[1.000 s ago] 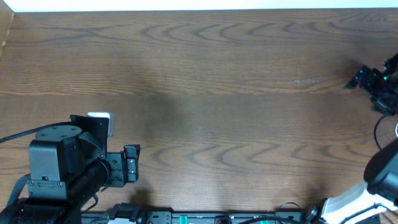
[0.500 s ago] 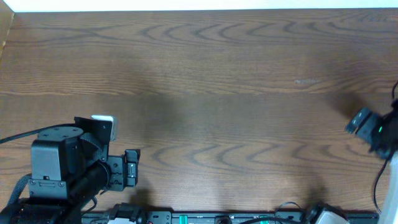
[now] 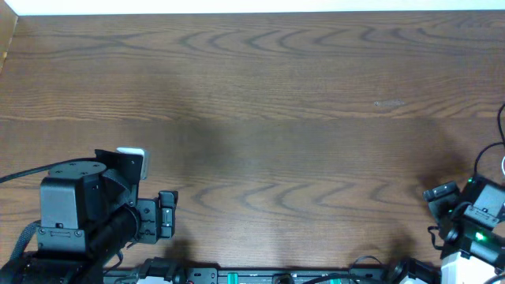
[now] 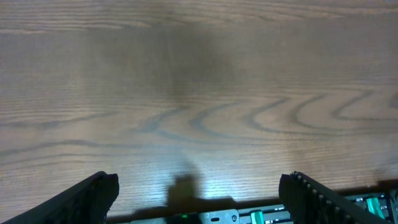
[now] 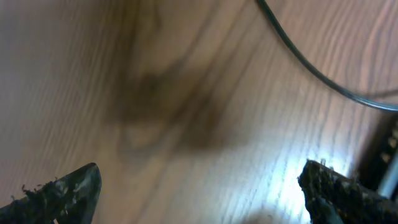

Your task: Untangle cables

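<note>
No thin task cable shows on the wooden table (image 3: 276, 102) in the overhead view. In the right wrist view a thin dark cord (image 5: 311, 70) runs across the top right; I cannot tell whether it is a task cable or the arm's own. My left gripper (image 3: 167, 211) is open and empty high over the front left of the table; its jaws stand wide apart over bare wood in the left wrist view (image 4: 199, 182). My right gripper (image 3: 440, 203) is open and empty near the front right corner, with bare wood between its jaws (image 5: 199, 175).
A metal rail with green lights (image 3: 260, 276) runs along the table's front edge and shows in the left wrist view (image 4: 249, 216). Thin black arm wiring (image 3: 500, 118) hangs at the right edge. A pale wall strip (image 3: 252, 6) borders the far side.
My right gripper has moved from the far right middle of the table toward the front edge. The left arm has hardly moved.
</note>
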### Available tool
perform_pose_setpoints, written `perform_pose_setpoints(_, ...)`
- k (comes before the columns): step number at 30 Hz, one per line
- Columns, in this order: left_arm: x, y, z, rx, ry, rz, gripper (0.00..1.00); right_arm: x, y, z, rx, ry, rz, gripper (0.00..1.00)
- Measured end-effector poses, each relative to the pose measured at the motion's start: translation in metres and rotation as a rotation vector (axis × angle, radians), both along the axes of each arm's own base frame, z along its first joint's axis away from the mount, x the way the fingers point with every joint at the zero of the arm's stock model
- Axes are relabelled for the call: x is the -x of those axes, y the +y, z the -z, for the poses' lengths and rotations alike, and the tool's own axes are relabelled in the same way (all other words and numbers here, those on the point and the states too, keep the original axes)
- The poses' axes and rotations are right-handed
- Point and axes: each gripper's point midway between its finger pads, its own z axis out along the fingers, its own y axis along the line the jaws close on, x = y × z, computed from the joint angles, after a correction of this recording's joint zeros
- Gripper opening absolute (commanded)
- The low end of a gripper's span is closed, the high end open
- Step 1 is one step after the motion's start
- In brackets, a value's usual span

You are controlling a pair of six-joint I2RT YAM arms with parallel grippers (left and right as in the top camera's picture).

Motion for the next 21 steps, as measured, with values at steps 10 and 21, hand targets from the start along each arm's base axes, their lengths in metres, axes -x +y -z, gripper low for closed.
perform_pose_setpoints(10,0.001,0.000,0.001,0.000,0.004,0.000,0.88,0.021,-0.024,0.035,0.068,0.093,0.152,0.91)
perform_pose_setpoints(21,0.006,0.001,0.004,-0.003,0.028,0.000,0.88,0.046,-0.054,0.056,0.082,0.193,0.336,0.91)
